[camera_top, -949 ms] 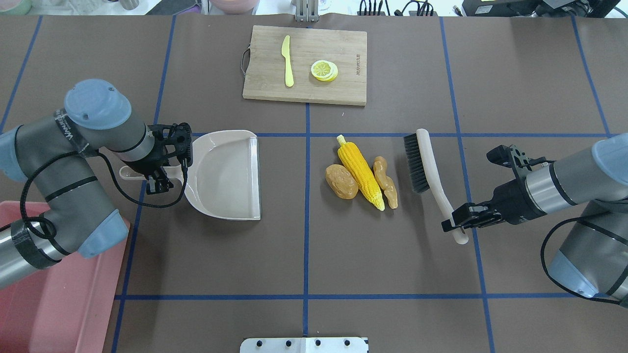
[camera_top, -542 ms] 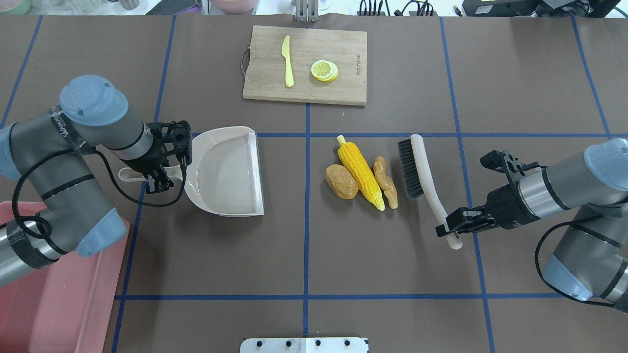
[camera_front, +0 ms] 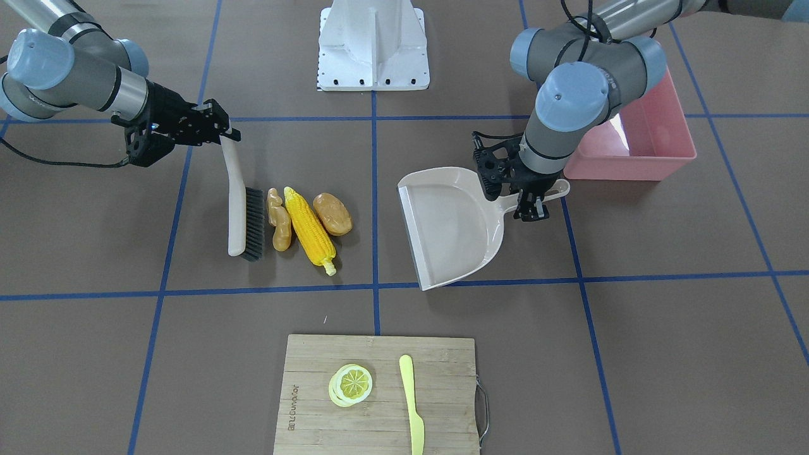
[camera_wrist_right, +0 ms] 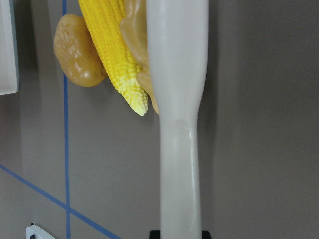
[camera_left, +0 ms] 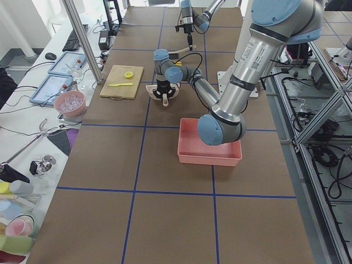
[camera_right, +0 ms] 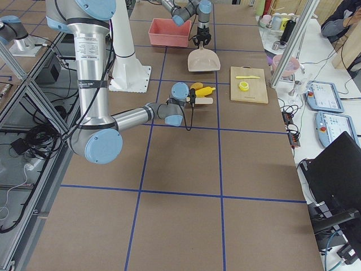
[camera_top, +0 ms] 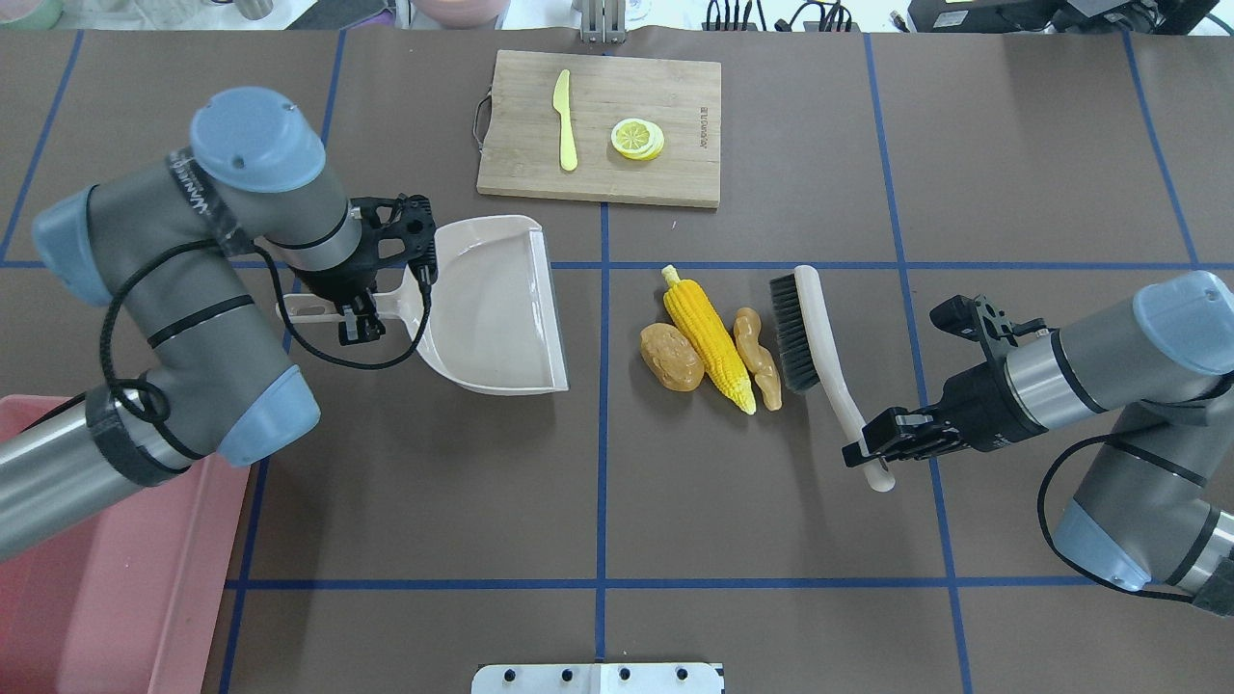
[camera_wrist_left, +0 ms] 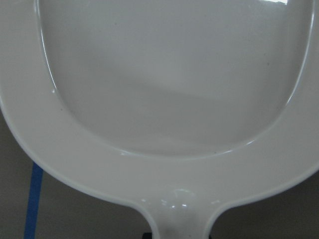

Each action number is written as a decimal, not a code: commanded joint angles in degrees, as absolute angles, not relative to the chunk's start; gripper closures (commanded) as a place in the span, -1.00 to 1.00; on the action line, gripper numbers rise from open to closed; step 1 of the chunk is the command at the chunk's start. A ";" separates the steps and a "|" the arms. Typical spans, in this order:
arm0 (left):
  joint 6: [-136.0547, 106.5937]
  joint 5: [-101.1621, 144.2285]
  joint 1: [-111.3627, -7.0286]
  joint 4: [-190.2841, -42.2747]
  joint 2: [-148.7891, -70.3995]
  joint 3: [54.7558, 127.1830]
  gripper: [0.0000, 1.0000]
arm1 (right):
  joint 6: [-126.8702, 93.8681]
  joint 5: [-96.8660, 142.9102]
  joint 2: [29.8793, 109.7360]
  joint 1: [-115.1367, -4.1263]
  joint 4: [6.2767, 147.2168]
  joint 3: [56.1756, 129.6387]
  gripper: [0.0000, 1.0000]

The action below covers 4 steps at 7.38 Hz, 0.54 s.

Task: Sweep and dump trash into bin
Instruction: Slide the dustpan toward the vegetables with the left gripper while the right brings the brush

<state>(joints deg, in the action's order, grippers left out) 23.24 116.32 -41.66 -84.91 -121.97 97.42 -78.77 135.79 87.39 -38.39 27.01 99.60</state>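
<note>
The corn cob (camera_top: 707, 336), the potato (camera_top: 671, 358) and the ginger root (camera_top: 757, 358) lie side by side at the table's middle. My right gripper (camera_top: 872, 445) is shut on the handle of the beige brush (camera_top: 808, 333), whose black bristles stand just right of the ginger. My left gripper (camera_top: 359, 318) is shut on the handle of the beige dustpan (camera_top: 492, 304), whose mouth faces the potato with a gap between. The pink bin (camera_top: 135, 588) sits at the near left, partly under my left arm. In the front view the brush (camera_front: 239, 212) stands next to the ginger (camera_front: 279, 219).
A wooden cutting board (camera_top: 600, 127) at the far middle carries a yellow knife (camera_top: 564, 120) and a lemon slice (camera_top: 636, 138). The robot's white base plate (camera_top: 598, 679) is at the near edge. Blue tape lines cross the brown tabletop.
My left arm has carried the dustpan right and a little farther, toward the potato. My right arm has hardly moved the brush, which was already close to the ginger. The three foods have not moved.
</note>
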 commanded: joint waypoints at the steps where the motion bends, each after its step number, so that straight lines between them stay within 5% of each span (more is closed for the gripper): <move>1: 23.99 115.58 -41.49 -82.62 -128.65 91.70 1.00 | -79.54 135.79 87.36 -38.15 26.98 99.84 1.00; 4: 24.87 115.58 -39.04 -82.79 -130.95 88.86 1.00 | -81.37 135.79 87.36 -37.71 25.76 99.93 1.00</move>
<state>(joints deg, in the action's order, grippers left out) 24.70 115.59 -40.41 -82.68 -130.03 89.95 -80.07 135.79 87.36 -37.84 26.68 99.89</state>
